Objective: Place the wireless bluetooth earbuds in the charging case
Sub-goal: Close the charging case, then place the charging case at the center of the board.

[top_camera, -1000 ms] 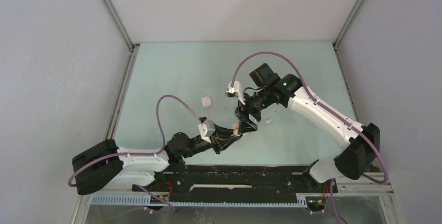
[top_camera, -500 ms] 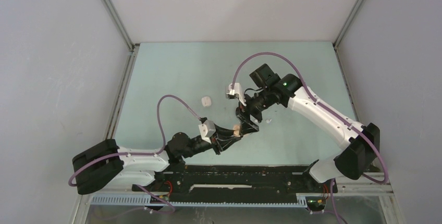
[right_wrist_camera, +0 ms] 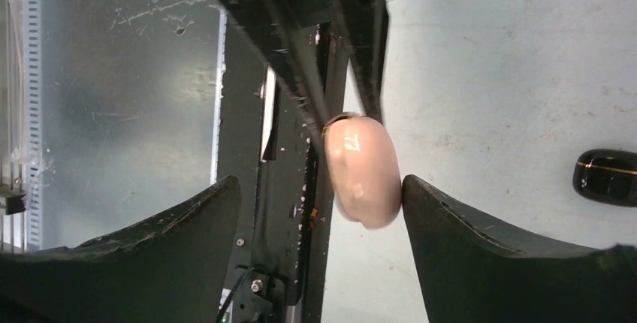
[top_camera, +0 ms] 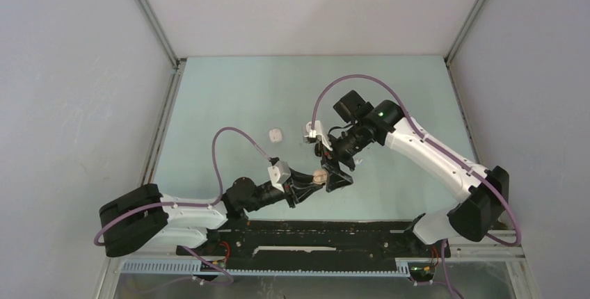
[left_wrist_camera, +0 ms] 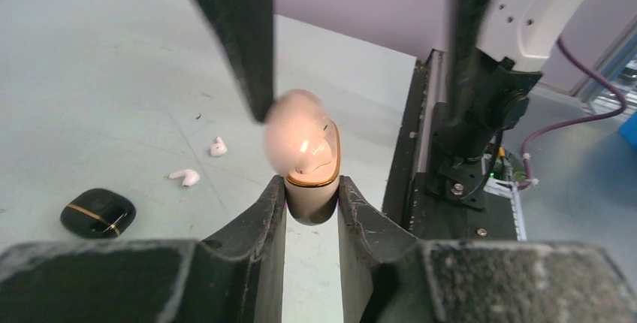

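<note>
Overhead, the left gripper [top_camera: 316, 179] and right gripper [top_camera: 337, 175] meet at lower centre of the surface [top_camera: 229, 90], with the pink charging case [top_camera: 320, 175] between them. A white case [top_camera: 275, 135] lies apart, up and to the left.

From the left wrist, the left gripper is clamped tight on the charging case's base, its lid raised and blurred. Two earbuds [left_wrist_camera: 185, 178] lie at left, near a black case [left_wrist_camera: 98, 212].

From the right wrist, the right gripper's jaws stand wide, the charging case against the frame-right finger.
</note>
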Tool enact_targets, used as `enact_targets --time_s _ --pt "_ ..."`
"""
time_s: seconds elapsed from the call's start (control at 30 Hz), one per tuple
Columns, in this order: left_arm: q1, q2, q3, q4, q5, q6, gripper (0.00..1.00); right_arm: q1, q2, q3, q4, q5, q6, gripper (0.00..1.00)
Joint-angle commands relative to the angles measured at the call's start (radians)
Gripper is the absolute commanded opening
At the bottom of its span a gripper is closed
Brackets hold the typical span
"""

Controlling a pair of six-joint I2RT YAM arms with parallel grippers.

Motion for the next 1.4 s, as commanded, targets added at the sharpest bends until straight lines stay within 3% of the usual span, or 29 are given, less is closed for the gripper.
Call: enact_targets --time_s 0.0,0.17,0.23,0.3,0.33,0.37,0.47,0.57,0.63,0.7,0.87,1.13,1.37 --pt "0.003 0.038 0.040 -0.012 -0.082 -0.023 0.00 0.003 -0.108 0.013 -0.071 0.013 -0.025 0.81" --pt "0.006 0.091 0.047 -0.023 -0.134 -0.075 0.00 -0.087 -0.211 -0.033 -0.066 0.026 -0.021 0.81" --pt "0.006 0.084 0.050 -0.054 -0.146 -0.103 0.01 -0.151 -0.251 -0.079 0.021 0.049 0.033 0.81" --pt "0.006 0.047 0.072 -0.155 -0.208 -0.130 0.02 -0.239 -0.291 -0.158 0.171 0.090 0.122 0.83" --pt "0.006 0.024 0.097 -0.230 -0.241 -0.139 0.02 -0.278 -0.314 -0.208 0.281 0.133 0.194 0.95" --pt "0.007 0.000 0.115 -0.324 -0.277 -0.150 0.01 -0.318 -0.340 -0.265 0.397 0.180 0.264 0.99" --pt "0.026 -0.042 0.201 -0.579 -0.323 -0.178 0.01 -0.453 -0.401 -0.414 0.682 0.227 0.401 1.00" --pt "0.046 -0.056 0.225 -0.694 -0.311 -0.207 0.04 -0.609 -0.385 -0.476 0.820 0.176 0.585 1.00" --pt "0.064 -0.059 0.232 -0.760 -0.302 -0.236 0.06 -0.672 -0.326 -0.457 0.788 0.037 0.580 1.00" --pt "0.084 -0.055 0.236 -0.796 -0.293 -0.267 0.07 -0.683 -0.295 -0.443 0.721 -0.001 0.526 1.00" --pt "0.128 0.023 0.251 -0.796 -0.234 -0.314 0.10 -0.685 -0.269 -0.445 0.649 -0.007 0.453 1.00" --pt "0.169 0.324 0.420 -0.773 -0.037 -0.392 0.22 -0.673 -0.272 -0.445 0.619 0.007 0.407 0.96" --pt "0.174 0.429 0.503 -0.748 0.000 -0.412 0.29 -0.670 -0.282 -0.445 0.602 -0.014 0.387 0.95"
